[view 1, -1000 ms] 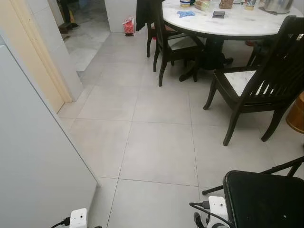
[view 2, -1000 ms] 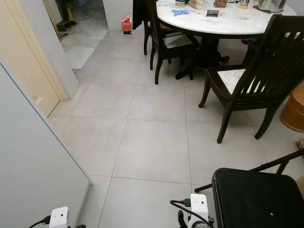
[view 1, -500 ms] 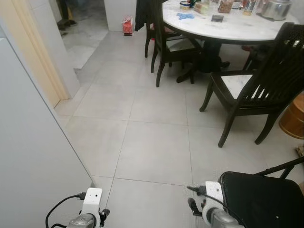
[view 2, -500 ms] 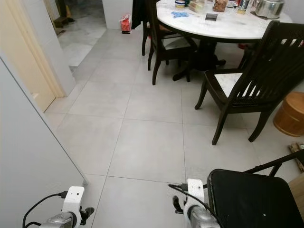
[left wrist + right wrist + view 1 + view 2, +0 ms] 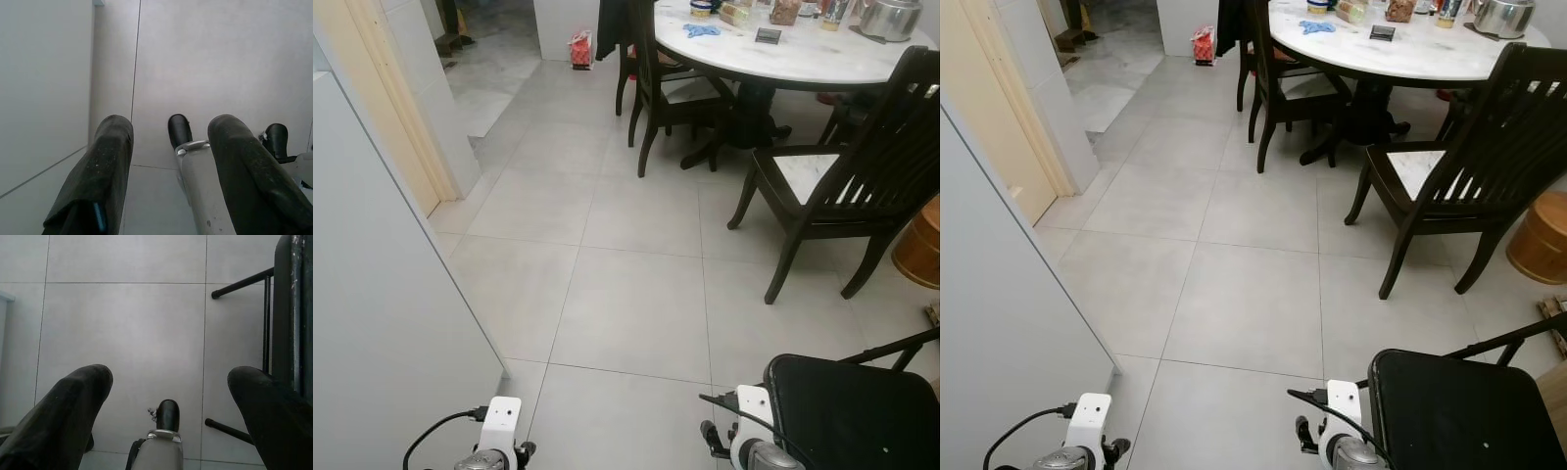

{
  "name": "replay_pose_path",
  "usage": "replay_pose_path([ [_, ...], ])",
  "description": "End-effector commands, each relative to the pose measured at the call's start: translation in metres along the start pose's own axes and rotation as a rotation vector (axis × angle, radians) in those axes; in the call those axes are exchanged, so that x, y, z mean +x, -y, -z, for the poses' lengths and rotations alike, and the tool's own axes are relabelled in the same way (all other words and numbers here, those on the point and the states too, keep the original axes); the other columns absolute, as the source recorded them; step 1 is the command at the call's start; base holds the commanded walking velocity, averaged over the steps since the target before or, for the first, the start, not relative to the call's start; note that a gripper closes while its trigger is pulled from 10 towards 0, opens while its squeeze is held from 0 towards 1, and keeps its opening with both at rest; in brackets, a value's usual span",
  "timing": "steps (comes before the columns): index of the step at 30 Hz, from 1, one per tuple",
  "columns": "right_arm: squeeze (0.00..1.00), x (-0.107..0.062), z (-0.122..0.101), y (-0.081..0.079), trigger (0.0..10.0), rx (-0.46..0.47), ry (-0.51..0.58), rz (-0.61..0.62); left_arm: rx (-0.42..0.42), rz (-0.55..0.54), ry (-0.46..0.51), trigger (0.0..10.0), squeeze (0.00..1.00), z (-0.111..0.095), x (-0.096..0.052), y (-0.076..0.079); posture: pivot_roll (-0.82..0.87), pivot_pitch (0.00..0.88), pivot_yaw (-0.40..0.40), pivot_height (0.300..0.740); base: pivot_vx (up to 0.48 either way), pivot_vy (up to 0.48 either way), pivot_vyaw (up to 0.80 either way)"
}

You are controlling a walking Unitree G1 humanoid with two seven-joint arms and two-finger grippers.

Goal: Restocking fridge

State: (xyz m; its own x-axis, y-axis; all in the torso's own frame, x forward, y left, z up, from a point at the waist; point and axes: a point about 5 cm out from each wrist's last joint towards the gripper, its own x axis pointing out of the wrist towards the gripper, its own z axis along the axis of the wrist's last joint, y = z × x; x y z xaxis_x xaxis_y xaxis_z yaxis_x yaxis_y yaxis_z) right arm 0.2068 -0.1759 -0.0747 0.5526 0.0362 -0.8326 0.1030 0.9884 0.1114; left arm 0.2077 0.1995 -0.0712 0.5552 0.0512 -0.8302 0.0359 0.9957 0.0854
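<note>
A tall white panel (image 5: 382,323), apparently the fridge's side, stands close on my left. Both arms hang low, their wrists at the picture's bottom edge: the left wrist (image 5: 497,431) by the panel's corner, the right wrist (image 5: 752,421) beside a black folding chair (image 5: 852,411). In the left wrist view my left gripper (image 5: 170,122) is open over bare floor tiles, with nothing between its fingers (image 5: 110,166). My right gripper (image 5: 168,374) is also open and holds nothing, the folding chair's legs beside it. No groceries are near either gripper.
A round marble table (image 5: 803,54) with jars, a pot and small items stands ahead to the right, with dark wooden chairs (image 5: 842,176) around it. A copper-coloured pot (image 5: 922,245) is at the right edge. A doorway and a red bag (image 5: 579,49) lie far left.
The camera has shifted slightly. Both wrists stand a little higher in the picture than a second ago. Nothing was taken hold of or let go.
</note>
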Motion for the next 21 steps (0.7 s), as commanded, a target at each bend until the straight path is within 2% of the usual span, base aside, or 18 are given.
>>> replay_pose_path([
  [1, 0.00, 0.0001, -0.0030, 0.0009, 10.0, 0.013, 0.005, 0.005, 0.020, -0.010, -0.022, 10.0, 0.00, 0.0034, -0.0003, -0.0022, 0.02, 0.000, -0.028, 0.740, 0.000, 0.000, 0.00],
  [4, 0.00, 0.0001, -0.0046, 0.0008, 10.0, -0.049, -0.004, -0.014, 0.018, -0.014, -0.025, 10.0, 0.00, 0.0034, -0.0003, -0.0023, 0.02, 0.000, -0.030, 0.740, 0.000, 0.000, 0.00],
  [7, 0.00, 0.0001, -0.0055, 0.0016, 10.0, -0.064, 0.000, -0.001, 0.026, -0.015, -0.026, 10.0, 0.00, 0.0030, -0.0003, -0.0024, 0.03, 0.000, -0.031, 0.740, 0.000, 0.000, 0.00],
  [12, 0.00, 0.0002, -0.0046, 0.0020, 10.0, -0.043, -0.008, 0.017, -0.026, -0.015, -0.017, 10.0, 0.00, 0.0032, -0.0003, -0.0020, 0.03, 0.000, -0.030, 0.740, 0.000, 0.000, 0.80],
  [21, 0.00, 0.0002, -0.0043, 0.0015, 10.0, -0.037, -0.007, 0.014, -0.034, -0.015, -0.019, 10.0, 0.00, 0.0036, -0.0003, -0.0022, 0.02, 0.000, -0.028, 0.740, 0.000, 0.000, 0.80],
])
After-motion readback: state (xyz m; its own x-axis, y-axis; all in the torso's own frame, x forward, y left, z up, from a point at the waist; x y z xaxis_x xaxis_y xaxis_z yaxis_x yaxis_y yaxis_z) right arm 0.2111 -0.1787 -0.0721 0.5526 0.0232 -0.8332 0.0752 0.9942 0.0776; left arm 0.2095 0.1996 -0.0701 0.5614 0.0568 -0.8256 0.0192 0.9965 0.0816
